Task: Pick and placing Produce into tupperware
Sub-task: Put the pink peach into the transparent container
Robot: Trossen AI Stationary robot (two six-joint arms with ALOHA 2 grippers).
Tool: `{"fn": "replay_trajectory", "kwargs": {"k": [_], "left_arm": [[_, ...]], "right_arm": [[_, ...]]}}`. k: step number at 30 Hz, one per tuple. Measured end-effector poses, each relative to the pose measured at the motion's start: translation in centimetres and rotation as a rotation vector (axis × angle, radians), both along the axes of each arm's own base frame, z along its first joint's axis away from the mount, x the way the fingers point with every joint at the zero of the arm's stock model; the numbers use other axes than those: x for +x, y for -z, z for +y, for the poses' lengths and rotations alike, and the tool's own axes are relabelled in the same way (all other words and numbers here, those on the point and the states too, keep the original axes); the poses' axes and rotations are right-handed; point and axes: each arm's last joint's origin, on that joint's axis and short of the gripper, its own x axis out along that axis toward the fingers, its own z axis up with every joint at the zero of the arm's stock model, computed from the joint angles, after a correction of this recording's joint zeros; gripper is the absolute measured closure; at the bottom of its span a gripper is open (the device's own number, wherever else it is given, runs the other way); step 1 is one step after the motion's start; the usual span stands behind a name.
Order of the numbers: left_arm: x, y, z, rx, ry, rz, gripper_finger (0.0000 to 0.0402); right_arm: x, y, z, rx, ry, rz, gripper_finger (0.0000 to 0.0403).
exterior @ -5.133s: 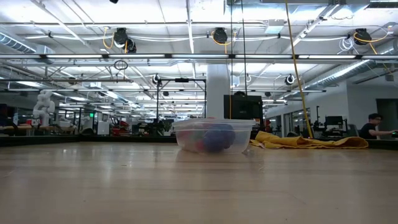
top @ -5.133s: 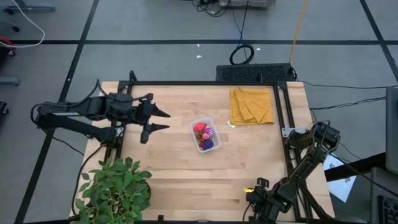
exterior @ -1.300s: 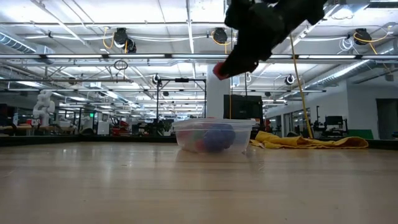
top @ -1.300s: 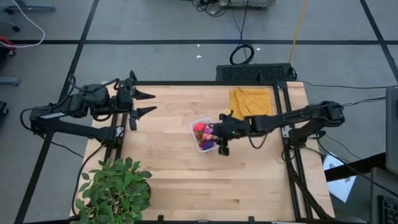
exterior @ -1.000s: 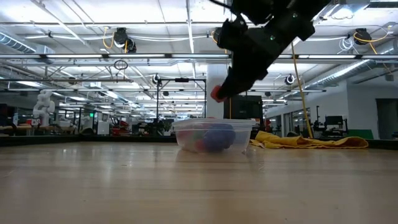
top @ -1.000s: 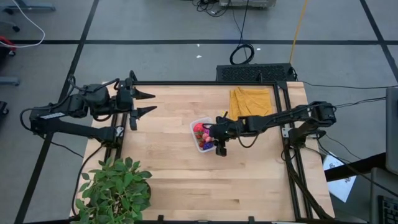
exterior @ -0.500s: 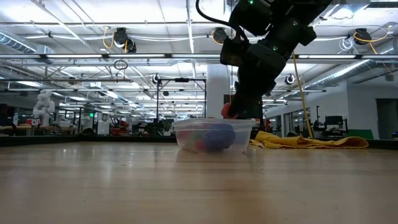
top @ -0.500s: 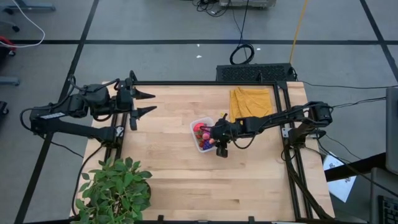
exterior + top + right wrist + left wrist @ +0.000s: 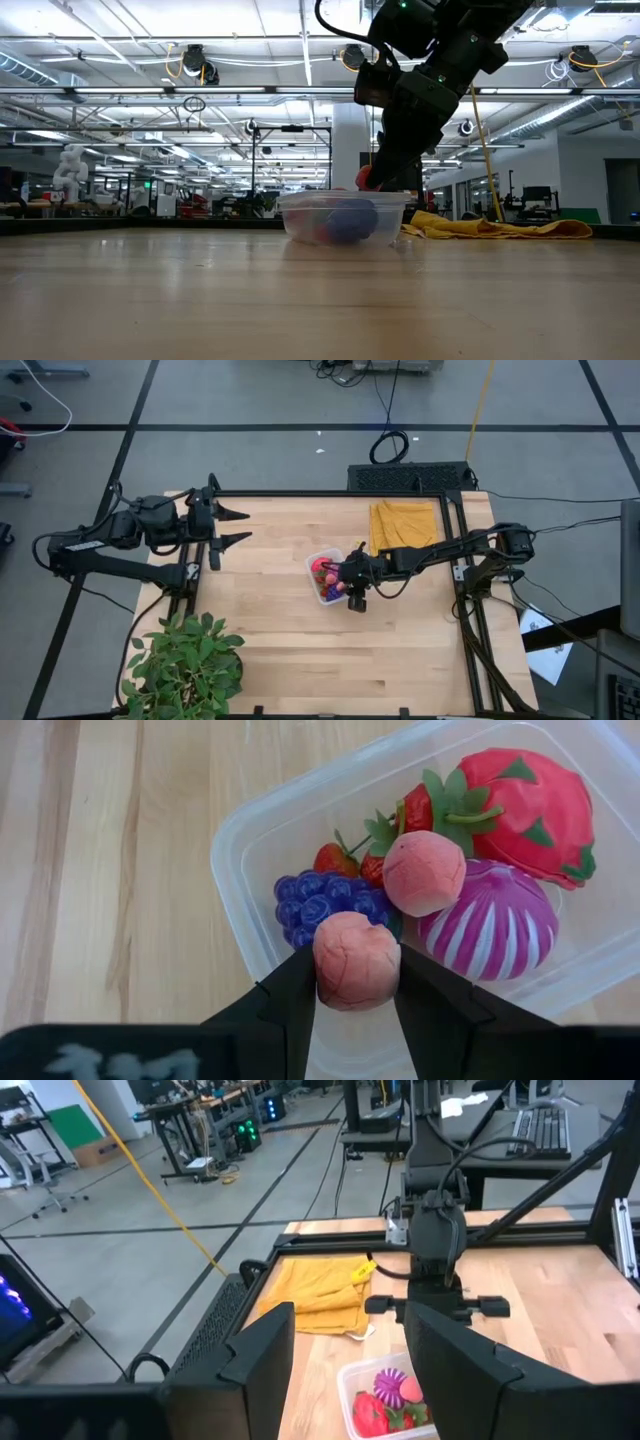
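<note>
At the middle of the light wooden surface point(image 9: 300, 650) sits the small clear plastic rectangular container with rounded corners point(image 9: 318, 562), and the right end effector point(image 9: 356, 988) hangs right over its rim, fingers narrowed on a small round pink toy fruit piece point(image 9: 356, 960), gripping it from both sides just above the container's edge. Inside the container: a big red toy fruit with green leaf tips point(image 9: 520, 805), a purple and white striped round fruit point(image 9: 490, 935), a dark blue-purple grape bunch point(image 9: 325, 905), a small red strawberry point(image 9: 335, 860) and a second pink round piece point(image 9: 424, 872) resting on top of the others. In the low view the right arm comes down from above to the container's top, a red-pink bit showing at the rim. The left end effector point(image 9: 243, 527) waits near the surface's far left corner, well apart from the container, fingers partly spread and holding nothing. A folded mustard-yellow cloth point(image 9: 404, 529) lies at the far right of the surface, a green leafy potted plant point(image 9: 185, 665) at the near left corner.
</note>
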Motion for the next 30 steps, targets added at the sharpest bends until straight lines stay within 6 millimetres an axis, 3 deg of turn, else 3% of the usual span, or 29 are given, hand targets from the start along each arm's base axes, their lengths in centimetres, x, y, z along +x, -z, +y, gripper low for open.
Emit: {"fn": "replay_trajectory", "kwargs": {"k": [30], "left_arm": [[-0.04,0.17,0.00,-0.001,0.000,0.019,0.0206]], "right_arm": [[0.00,-0.01,0.00,-0.024,-0.030,-0.002,0.0280]]}}
